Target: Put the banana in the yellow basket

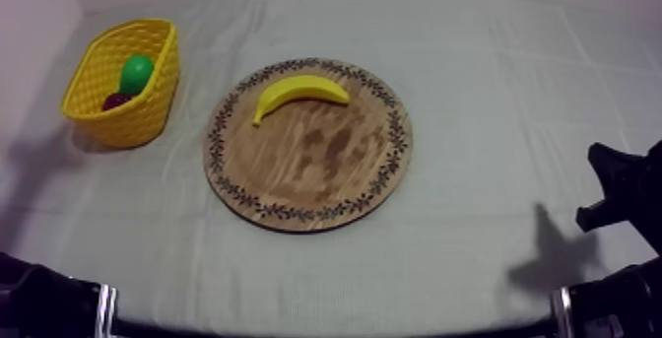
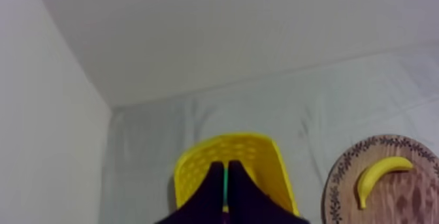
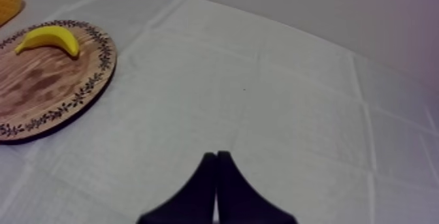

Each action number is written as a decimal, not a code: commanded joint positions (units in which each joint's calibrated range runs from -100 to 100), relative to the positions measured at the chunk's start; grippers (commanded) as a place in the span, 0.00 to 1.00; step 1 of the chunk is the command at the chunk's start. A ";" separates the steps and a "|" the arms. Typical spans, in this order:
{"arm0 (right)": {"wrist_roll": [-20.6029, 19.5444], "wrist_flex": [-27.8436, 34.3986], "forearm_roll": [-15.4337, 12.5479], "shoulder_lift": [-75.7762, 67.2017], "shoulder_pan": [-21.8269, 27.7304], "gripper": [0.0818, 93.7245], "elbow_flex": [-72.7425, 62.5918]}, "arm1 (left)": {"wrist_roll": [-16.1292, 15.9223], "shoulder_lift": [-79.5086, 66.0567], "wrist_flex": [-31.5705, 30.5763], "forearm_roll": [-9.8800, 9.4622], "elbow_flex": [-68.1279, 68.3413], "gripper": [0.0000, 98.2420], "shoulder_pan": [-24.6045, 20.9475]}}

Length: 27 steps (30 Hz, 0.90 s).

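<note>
Cloth [image 3: 294, 109] beneath right gripper [image 3: 216, 154], closed, empty.

Bare cloth [image 1: 193, 140] between board [image 1: 315, 169] and basket [image 1: 138, 122]

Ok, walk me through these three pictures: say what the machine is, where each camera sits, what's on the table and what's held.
It is a robot with two arms, one at each side of a cloth-covered table. One picture looks down from above; the other two come from cameras on the arms' wrists, so the black wedge in each is that arm's own gripper. The left gripper points toward the yellow basket; the right gripper hangs over the table. Both are shut, holding nothing. A banana lies on the round wooden board. In the basket sit a green fruit and a dark red fruit.
</note>
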 commanded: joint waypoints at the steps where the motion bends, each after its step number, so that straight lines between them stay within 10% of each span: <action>1: 0.01 0.02 0.00 0.00 0.00 0.00 -0.03 | -1.10 4.21 1.39 0.16 -7.11 0.00 0.62; 27: 0.01 0.02 0.00 0.00 0.00 0.00 -0.03 | -8.07 28.02 13.15 0.07 -30.28 0.00 14.11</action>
